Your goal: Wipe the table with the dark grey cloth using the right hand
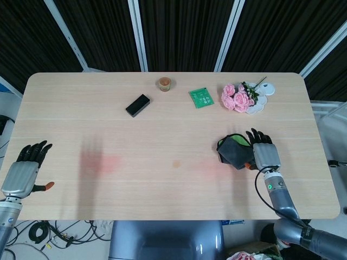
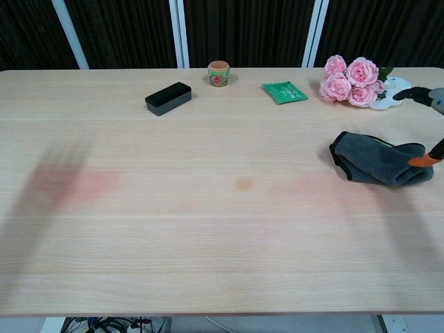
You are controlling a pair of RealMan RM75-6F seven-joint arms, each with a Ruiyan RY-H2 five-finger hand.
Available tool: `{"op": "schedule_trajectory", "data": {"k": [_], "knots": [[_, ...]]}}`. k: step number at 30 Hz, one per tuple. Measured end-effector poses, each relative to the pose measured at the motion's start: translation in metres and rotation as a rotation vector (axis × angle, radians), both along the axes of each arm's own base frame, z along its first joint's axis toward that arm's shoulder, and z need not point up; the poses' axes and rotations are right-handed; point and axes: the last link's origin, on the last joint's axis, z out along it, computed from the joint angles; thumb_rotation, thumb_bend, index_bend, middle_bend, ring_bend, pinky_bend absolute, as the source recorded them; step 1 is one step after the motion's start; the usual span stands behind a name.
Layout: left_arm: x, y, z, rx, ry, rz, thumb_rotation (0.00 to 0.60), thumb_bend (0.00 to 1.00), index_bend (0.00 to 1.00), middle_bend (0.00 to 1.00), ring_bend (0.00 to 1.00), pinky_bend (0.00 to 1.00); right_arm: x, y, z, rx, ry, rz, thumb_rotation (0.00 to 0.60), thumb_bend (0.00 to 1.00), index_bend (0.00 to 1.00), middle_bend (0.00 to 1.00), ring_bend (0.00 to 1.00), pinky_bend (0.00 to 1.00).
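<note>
Your right hand (image 1: 265, 157) sits at the right end of the table (image 1: 162, 184), just beside the dark grey cloth (image 1: 235, 152) on its right side; its dark fingers (image 1: 256, 136) are stretched out and apart, pointing toward the far edge, and they hold nothing. From the head view the orange-tipped thumb lies against the cloth's right edge, and in the chest view that orange tip shows at the cloth's right end, though you cannot tell from either view whether it actually presses the fabric. The cloth lies bunched in a loose heap with a green trim along its far rim, toward the right end of the table and about midway between the near and far edges. Your left hand (image 1: 23, 172) is at the near left corner, inside the table's left edge, its fingers spread and empty. Along the far edge you have a black box (image 1: 137, 105) left of centre, a small clay pot (image 1: 164, 83) near the middle, a green packet (image 1: 201, 97) to its right, and a bunch of pink roses (image 1: 236, 98) on white discs toward the far right corner. Faint reddish patches mark the tabletop at left and just left of the cloth, with a small brownish spot (image 1: 176, 163) between them.
</note>
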Motion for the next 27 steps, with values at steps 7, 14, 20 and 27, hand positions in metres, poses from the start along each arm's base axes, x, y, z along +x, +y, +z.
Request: {"op": "schedule_trajectory", "data": {"k": [7,14,20,27], "knots": [[0.000,0.000,0.000,-0.007,-0.006,0.001,0.600,0.00,0.00,0.00,0.00,0.00,-0.001,-0.005,-0.014,0.037,0.011,-0.014,0.600,0.00,0.00,0.00,0.00,0.09],[0.001,0.001,0.000,-0.008,-0.015,0.006,0.600,0.00,0.00,0.00,0.00,0.00,0.003,-0.005,-0.029,0.083,0.011,-0.015,0.600,0.00,0.00,0.00,0.00,0.09],[0.001,0.001,0.000,-0.009,-0.017,0.007,0.600,0.00,0.00,0.00,0.00,0.00,0.009,-0.007,-0.036,0.102,0.007,-0.006,0.600,0.02,0.00,0.01,0.00,0.15],[0.001,0.002,0.000,-0.010,-0.022,0.008,0.600,0.00,0.00,0.00,0.00,0.00,0.016,-0.009,-0.045,0.103,-0.019,0.031,0.600,0.09,0.05,0.09,0.07,0.26]]}}
